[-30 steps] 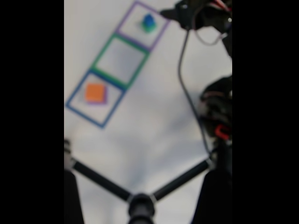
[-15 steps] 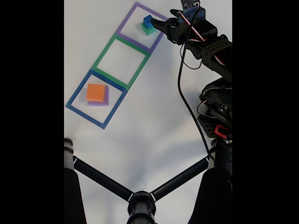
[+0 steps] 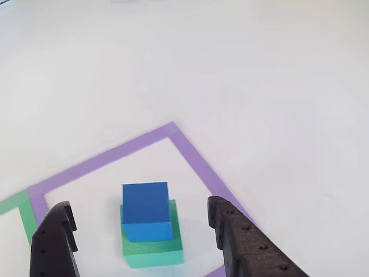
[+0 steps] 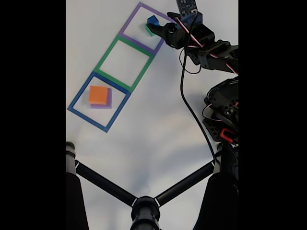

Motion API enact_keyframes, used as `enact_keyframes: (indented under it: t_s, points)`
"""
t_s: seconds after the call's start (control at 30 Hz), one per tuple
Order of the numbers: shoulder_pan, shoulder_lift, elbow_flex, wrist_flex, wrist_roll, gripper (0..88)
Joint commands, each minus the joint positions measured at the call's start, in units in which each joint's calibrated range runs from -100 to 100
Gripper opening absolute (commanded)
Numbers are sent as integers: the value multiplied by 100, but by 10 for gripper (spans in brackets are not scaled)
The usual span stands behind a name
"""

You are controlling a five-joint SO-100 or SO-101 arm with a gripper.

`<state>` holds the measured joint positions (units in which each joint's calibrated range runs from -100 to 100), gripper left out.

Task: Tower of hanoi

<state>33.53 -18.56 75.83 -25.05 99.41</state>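
Blue cube (image 3: 146, 209) rests on a larger green block (image 3: 153, 249), the pair standing inside the purple taped square (image 3: 193, 157), about its middle in the other view. The claw (image 3: 138, 234) is spread wide, one dark finger (image 3: 55, 245) to the left of the stack and the other finger (image 3: 245, 242) to the right, both apart from the blocks and neither touching them. The tabletop (image 3: 259, 86) is plain white and bare beyond the tape; a corner of green tape (image 3: 17, 210) shows at the left edge.

Fixed view: three taped squares run in a diagonal row, the purple square (image 4: 128, 23) farthest, the green square (image 4: 106, 56) in the middle and bare inside, the blue square (image 4: 79, 98) nearest. The blue cube (image 4: 152, 20) on the green block (image 4: 149, 30) sits just right of the middle of the purple square, with the claw (image 4: 160, 28) reaching it from the right. An orange block (image 4: 98, 95) lies on a purple block (image 4: 109, 99) in the blue square. Judged from this layout, the four blocks stand as two half-stacks, so the tower is partly moved and not yet gathered in one square; the blue cube appears to be the piece about to be taken. A black tripod (image 4: 144, 206) spreads across the near foreground over the white tabletop (image 4: 158, 124). No room features are visible.
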Motion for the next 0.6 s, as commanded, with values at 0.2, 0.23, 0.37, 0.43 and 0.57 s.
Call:
enact_keyframes:
  t_s: [0.2,0.23,0.37,0.43,0.57]
  points:
    - [-101,453,-454,-316,59,267]
    - [-116,533,-500,-372,59,267]
    - [-162,854,-654,-567,59,267]
    - [-185,990,-727,-631,59,265]
    - [-246,1183,-800,-696,59,253]
